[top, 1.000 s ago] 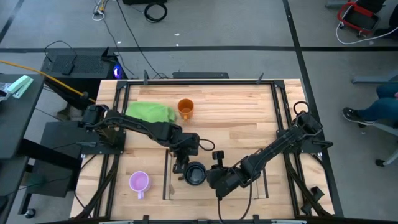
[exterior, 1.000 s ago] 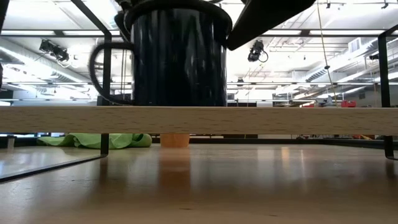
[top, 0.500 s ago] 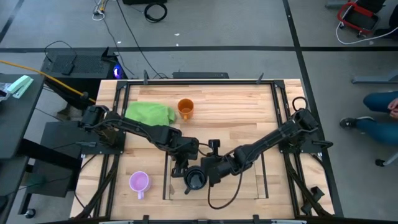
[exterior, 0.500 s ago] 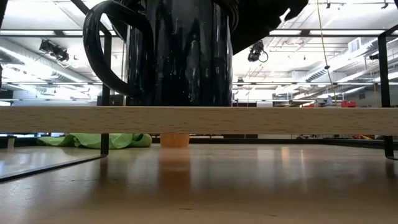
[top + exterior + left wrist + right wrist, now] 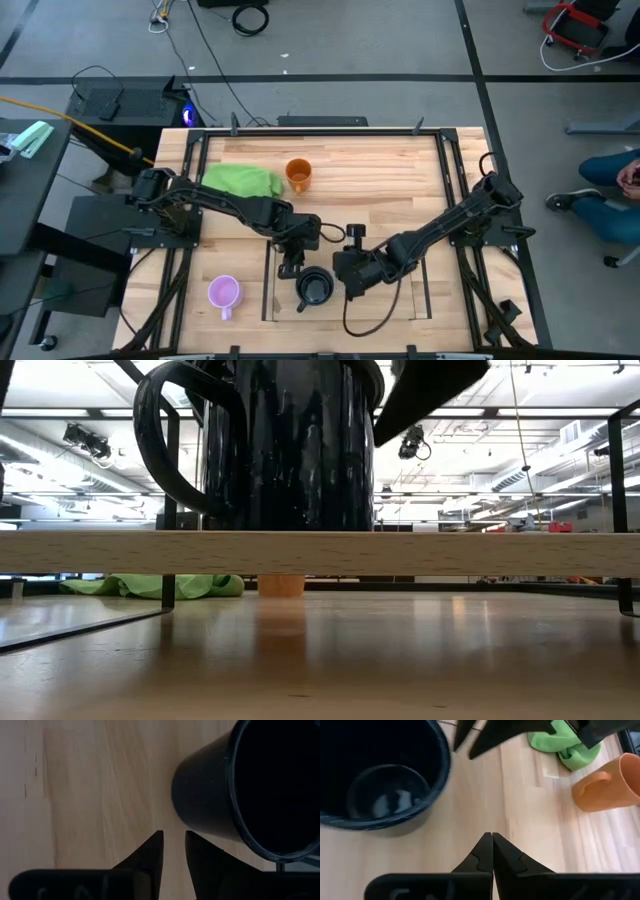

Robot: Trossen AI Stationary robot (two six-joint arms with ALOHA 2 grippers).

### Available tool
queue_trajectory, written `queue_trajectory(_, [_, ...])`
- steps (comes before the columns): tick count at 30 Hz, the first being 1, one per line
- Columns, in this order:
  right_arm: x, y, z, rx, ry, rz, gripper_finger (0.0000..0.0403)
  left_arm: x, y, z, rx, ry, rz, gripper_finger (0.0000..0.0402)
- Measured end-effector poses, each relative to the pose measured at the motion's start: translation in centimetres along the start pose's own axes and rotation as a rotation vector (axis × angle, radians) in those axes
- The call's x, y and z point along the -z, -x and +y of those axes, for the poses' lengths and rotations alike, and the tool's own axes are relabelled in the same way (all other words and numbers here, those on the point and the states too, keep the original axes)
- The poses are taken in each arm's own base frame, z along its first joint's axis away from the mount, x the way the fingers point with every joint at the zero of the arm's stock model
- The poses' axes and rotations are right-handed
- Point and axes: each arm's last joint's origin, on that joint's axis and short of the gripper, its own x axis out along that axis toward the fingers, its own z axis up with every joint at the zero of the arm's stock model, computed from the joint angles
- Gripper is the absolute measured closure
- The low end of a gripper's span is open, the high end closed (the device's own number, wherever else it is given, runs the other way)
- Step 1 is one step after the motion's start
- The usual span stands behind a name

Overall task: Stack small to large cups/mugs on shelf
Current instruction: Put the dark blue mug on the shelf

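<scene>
Overhead arrangement, read from left to right with the shelf (image 5: 345, 285) as landmark. The light purple mug (image 5: 223, 293) stands upright on the table (image 5: 380, 190) left of the shelf, outside its frame, handle toward the front edge. The green cloth (image 5: 243, 181) lies behind the shelf's left end, with the orange mug (image 5: 298, 174) upright just beside it on its right. The left gripper (image 5: 291, 268) hangs over the shelf's left part; in its wrist view the fingers (image 5: 150, 851) stand a narrow gap apart with only bare wood between them, and the black mug (image 5: 250, 795) sits just beyond the tips, apart from them. The black mug stands upright on the shelf's wooden floor, left of centre, its handle pointing to the front left. The right gripper (image 5: 342, 275) hovers just right of that mug over the shelf's middle, its fingers (image 5: 485, 851) pressed together and holding nothing.
</scene>
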Motion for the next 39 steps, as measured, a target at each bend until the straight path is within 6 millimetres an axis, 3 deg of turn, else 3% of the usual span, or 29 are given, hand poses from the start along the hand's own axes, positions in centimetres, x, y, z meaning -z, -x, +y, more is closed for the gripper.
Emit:
queue_trajectory(6, [0.9,2.4,2.7,-0.139,-0.035,0.002,0.0399,0.0,0.0,0.0,0.001,-0.001,-0.001,0.0307])
queue_trajectory(13, [0.8,2.2,5.7,-0.275,-0.006,-0.062,0.04,-0.3,0.0,-0.2,0.008,-0.007,-0.026,0.0307])
queue_trajectory(39, [-1.0,-0.1,2.7,-0.259,0.0,-0.095,0.04,0.2,-0.4,-1.9,0.051,-0.029,-0.009,0.0312])
